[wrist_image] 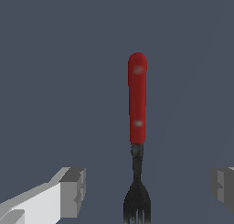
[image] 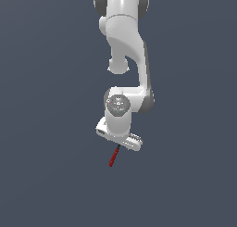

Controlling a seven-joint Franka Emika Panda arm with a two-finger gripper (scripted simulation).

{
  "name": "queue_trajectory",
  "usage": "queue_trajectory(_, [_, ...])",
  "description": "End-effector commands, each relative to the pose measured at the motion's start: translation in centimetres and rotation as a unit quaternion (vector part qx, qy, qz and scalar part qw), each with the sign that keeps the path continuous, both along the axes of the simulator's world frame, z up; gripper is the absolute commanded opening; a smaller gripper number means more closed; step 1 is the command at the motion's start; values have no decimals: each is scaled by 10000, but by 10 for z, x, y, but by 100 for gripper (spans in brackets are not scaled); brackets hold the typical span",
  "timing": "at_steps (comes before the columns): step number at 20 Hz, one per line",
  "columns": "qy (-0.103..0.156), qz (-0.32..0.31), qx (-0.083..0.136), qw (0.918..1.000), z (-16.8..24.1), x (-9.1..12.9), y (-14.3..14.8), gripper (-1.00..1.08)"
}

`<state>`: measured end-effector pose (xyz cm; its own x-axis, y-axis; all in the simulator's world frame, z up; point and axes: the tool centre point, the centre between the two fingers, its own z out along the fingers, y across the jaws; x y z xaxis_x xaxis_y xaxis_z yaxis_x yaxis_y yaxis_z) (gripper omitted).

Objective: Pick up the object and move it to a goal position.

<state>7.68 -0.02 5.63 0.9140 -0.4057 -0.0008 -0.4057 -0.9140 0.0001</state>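
Gripper (wrist_image: 148, 191): standing wide open in the wrist view; holding nothing; one grey finger (wrist_image: 73, 192) is showing on one side of the frame and the other finger is peeking in at the opposite edge; neither is touching the fork
Gripper, exterior view (image: 121, 143): pointing down from the white arm (image: 134, 59); its fingers are too small there to tell apart; its body is hanging just above the near end of the fork
Fork (wrist_image: 137, 122): lying flat on the plain grey-blue floor (wrist_image: 55, 81); red handle and dark pronged head are both showing in the wrist view; the head is sitting in the gap between the two fingers, nearer the middle than either finger; the handle is reaching away from the gripper, well clear of both fingers
Fork, exterior view (image: 113, 157): appearing as a short red stick, tilted; its upper end is running under the gripper and its lower end is pointing toward the exterior view's left; the dark head is barely visible against the gripper
Arm: coming down from the top of the exterior view; bending at the wrist above the fork
Floor: filling both views with one even colour
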Motion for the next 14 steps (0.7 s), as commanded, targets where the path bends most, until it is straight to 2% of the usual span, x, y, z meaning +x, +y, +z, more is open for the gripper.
queue_trajectory(1, [1,0,0,10000,-3,0,0,100])
queue_trajectory(14, [-3,-22,-1,10000,-50,0,0,100])
